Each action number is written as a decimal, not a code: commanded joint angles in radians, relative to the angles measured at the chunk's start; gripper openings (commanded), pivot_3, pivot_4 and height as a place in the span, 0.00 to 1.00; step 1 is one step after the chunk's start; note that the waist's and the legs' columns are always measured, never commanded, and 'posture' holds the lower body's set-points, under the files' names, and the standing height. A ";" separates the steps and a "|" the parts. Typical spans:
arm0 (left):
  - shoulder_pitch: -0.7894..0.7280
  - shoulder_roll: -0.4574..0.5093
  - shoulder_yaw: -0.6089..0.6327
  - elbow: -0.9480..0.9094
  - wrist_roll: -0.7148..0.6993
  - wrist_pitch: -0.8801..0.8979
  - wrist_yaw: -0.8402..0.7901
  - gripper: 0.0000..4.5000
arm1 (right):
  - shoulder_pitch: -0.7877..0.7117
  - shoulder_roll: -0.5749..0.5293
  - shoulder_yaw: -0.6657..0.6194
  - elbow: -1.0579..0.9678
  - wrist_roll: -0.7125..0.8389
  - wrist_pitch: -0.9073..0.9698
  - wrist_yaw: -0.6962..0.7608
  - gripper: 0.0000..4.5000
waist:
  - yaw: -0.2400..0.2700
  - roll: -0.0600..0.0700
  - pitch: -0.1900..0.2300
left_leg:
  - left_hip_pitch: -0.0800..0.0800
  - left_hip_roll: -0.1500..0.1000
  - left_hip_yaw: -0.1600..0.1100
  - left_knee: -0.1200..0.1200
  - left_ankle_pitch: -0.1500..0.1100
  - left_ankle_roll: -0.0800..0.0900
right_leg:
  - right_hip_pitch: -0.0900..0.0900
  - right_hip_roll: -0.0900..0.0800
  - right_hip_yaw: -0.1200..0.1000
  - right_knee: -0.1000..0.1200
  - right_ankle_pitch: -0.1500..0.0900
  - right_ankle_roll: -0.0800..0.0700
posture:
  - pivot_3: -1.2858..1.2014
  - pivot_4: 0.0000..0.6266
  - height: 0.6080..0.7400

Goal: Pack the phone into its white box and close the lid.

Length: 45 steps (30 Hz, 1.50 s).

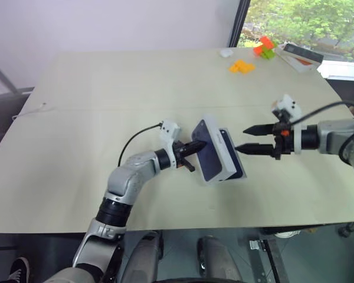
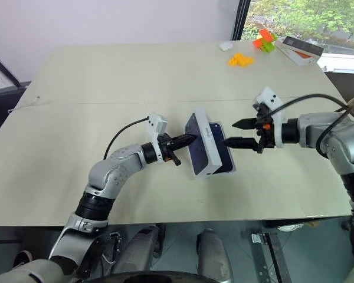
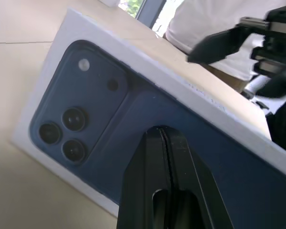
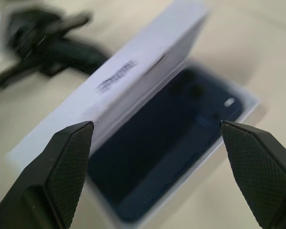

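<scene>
The lid [image 1: 207, 148] stands tilted up on one long edge over the white box [image 1: 223, 180], its printed dark blue phone picture facing my left gripper. Beneath it the phone [image 4: 171, 143] lies dark blue in the box, partly covered by the lid. My left gripper [image 1: 199, 144] is shut, its tips pressed against the lid's printed top [image 3: 86, 109]. My right gripper [image 1: 242, 140] is open just to the right of the box, holding nothing, with its fingers [image 4: 71, 152] both to the right of the raised lid and apart from it.
Orange blocks [image 1: 242, 66], an orange and green pile [image 1: 264, 47], a small white item [image 1: 226, 52] and an orange-and-white box [image 1: 301, 57] sit at the table's far right corner. The table's front edge [image 1: 183, 227] runs close below the box.
</scene>
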 commanded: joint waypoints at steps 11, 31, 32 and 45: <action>-0.092 -0.081 -0.011 0.168 0.076 -0.123 -0.055 0.00 | -0.047 0.076 -0.068 -0.016 -0.109 -0.013 0.087 0.98 | 0.004 0.000 0.000 | 0.000 -0.001 0.000 0.001 0.000 0.000 | 0.000 -0.001 0.000 0.000 0.000 0.000 | 0.52 0.24 1.00; 0.078 0.118 0.160 -0.264 -0.045 0.142 0.069 0.00 | -0.098 0.267 -0.102 0.155 -0.339 -0.208 -0.041 0.35 | 0.001 0.000 0.000 | 0.002 -0.001 -0.001 0.001 0.000 0.000 | 0.002 -0.001 0.000 0.003 0.000 0.001 | 0.52 0.24 1.00; 0.092 0.119 0.158 -0.271 -0.046 0.148 0.074 0.00 | -0.097 0.270 -0.101 0.159 -0.351 -0.219 -0.040 0.23 | 0.002 0.000 0.000 | 0.002 -0.001 -0.002 0.002 0.000 0.000 | 0.002 0.000 0.000 0.003 0.000 0.001 | 0.52 0.24 1.00; 0.146 0.035 -0.003 -0.128 0.051 0.081 0.066 0.00 | 0.003 0.241 -0.038 0.187 -0.541 -0.417 0.036 0.01 | -0.002 0.000 0.000 | 0.003 -0.001 -0.001 0.004 0.000 0.000 | 0.003 -0.001 0.001 0.004 0.001 0.000 | 0.52 0.24 1.00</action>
